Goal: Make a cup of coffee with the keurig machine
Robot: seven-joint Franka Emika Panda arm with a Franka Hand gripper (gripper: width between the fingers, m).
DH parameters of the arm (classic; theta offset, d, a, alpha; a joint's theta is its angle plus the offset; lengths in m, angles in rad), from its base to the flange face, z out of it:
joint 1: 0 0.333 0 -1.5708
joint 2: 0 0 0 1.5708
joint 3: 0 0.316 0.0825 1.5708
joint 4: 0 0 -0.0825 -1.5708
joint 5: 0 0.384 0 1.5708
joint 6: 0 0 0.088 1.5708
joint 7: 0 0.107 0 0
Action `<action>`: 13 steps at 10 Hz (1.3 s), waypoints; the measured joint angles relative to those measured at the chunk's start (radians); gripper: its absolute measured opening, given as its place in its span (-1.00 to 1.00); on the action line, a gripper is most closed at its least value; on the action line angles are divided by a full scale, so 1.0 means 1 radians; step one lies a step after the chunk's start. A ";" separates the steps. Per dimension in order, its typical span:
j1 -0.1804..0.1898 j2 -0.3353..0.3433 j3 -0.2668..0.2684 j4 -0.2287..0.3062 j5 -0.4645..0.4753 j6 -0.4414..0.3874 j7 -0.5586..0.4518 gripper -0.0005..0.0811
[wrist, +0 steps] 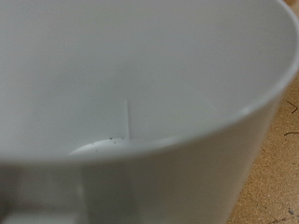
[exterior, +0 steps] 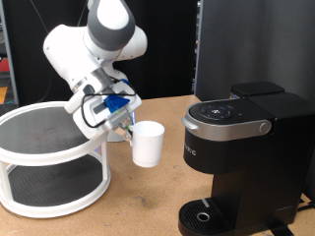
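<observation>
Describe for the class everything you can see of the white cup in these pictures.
The cup is small, plain white and slightly tapered, smooth like plastic or ceramic. It is upright, beside the gripper, which is at its side, between the white tiered rack and the keurig machine. The wrist view fills with its inside wall, with dark specks at the bottom.

Robotics lab, white robot arm (exterior: 98,44), wooden bench (exterior: 148,192), dark screens (exterior: 251,44)

Smooth white cup (exterior: 148,144) — matte-black keurig machine (exterior: 241,157)
</observation>
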 joint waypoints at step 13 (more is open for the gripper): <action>0.041 0.232 0.041 0.041 0.396 0.013 -0.332 -0.83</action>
